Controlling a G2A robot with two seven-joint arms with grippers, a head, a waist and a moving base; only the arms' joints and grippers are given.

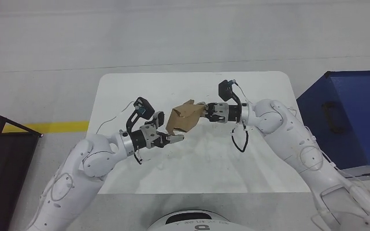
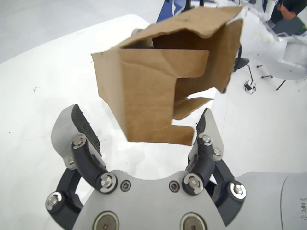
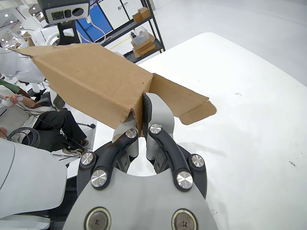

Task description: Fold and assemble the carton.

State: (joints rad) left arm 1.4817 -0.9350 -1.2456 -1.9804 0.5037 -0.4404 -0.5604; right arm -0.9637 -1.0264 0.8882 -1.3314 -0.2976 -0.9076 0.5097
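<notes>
A brown carton (image 1: 184, 115) hangs above the middle of the white table (image 1: 115, 98), half folded, with loose flaps. My right gripper (image 3: 139, 111) is shut on one edge of the carton (image 3: 96, 82), and in the top view that right gripper (image 1: 204, 111) holds it from the right side. My left gripper (image 2: 141, 120) stands open just short of the carton (image 2: 148, 92), its fingers (image 2: 84, 128) on either side of the lowest flap without touching. From above, the left gripper (image 1: 169, 134) sits at the carton's lower left.
A blue bin (image 1: 335, 115) stands off the table's right edge. A dark frame (image 1: 14, 150) lies off the left side, by a yellow floor line (image 1: 46, 126). Bare table top lies on all sides of the carton.
</notes>
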